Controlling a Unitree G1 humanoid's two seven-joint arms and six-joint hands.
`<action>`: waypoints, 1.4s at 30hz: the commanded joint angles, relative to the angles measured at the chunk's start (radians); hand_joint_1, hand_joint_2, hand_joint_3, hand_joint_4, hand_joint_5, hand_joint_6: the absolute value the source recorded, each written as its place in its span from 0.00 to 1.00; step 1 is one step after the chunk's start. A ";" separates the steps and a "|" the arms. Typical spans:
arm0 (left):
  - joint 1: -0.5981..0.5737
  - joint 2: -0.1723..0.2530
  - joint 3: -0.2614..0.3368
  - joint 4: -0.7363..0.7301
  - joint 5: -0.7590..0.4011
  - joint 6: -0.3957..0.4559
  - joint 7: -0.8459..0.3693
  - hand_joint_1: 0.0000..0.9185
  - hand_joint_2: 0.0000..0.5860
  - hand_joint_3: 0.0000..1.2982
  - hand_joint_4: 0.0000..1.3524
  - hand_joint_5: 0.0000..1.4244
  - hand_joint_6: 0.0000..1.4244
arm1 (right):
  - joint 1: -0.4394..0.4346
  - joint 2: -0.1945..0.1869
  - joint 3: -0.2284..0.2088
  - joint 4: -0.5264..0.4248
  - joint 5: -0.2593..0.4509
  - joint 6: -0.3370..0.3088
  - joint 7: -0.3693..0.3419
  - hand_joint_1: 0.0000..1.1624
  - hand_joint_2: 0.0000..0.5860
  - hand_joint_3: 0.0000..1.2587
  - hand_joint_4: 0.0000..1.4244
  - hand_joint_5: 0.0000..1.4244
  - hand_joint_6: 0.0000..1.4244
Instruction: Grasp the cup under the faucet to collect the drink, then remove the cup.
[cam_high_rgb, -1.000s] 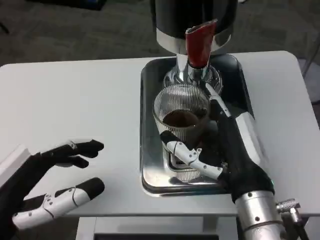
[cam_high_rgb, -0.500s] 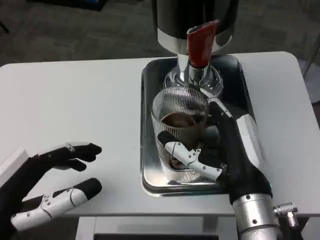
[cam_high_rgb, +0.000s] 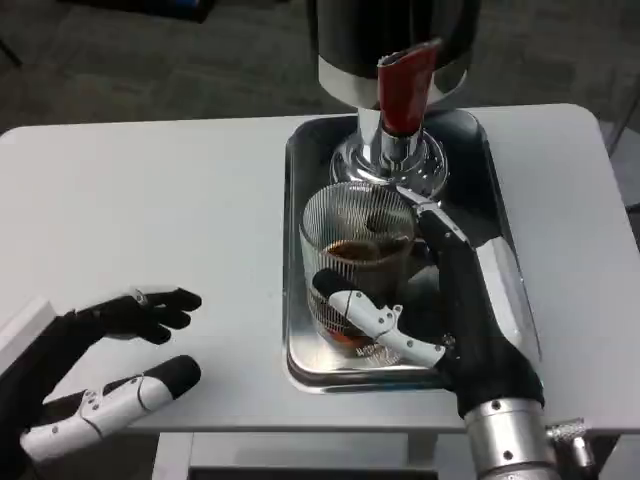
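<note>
At the near left we find the left hand (cam_high_rgb: 95, 375) empty, fingers spread above the table (cam_high_rgb: 150, 200). Farther in, the right hand (cam_high_rgb: 440, 300) clasps the ribbed cup (cam_high_rgb: 358, 250) on the tray (cam_high_rgb: 300, 300), below the faucet (cam_high_rgb: 405, 95).

Your right hand (cam_high_rgb: 440, 300) holding the cup (cam_high_rgb: 358, 262) is hemmed in: the faucet (cam_high_rgb: 405, 95) hangs just behind the cup's rim, and the tray (cam_high_rgb: 300, 340) walls rise on each side. Left of the tray, the white table (cam_high_rgb: 150, 210) lies open, with only your left hand (cam_high_rgb: 95, 370) near its front edge.
</note>
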 joint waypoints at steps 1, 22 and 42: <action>0.012 0.018 0.002 0.009 -0.006 -0.007 -0.012 0.12 0.22 0.25 0.24 0.24 0.19 | 0.035 0.011 -0.001 0.012 -0.001 -0.004 -0.018 0.56 0.41 0.26 0.32 0.41 0.67; -0.007 0.018 -0.004 0.026 -0.004 -0.014 -0.012 0.12 0.21 0.24 0.24 0.24 0.19 | 0.054 0.002 -0.024 0.016 -0.020 -0.057 -0.089 0.58 0.41 0.38 0.45 0.54 0.81; -0.066 0.022 -0.017 0.048 -0.008 -0.023 -0.013 0.10 0.20 0.23 0.24 0.24 0.19 | 0.089 -0.039 -0.060 -0.003 -0.011 -0.132 -0.111 0.63 0.38 0.58 0.65 0.78 1.00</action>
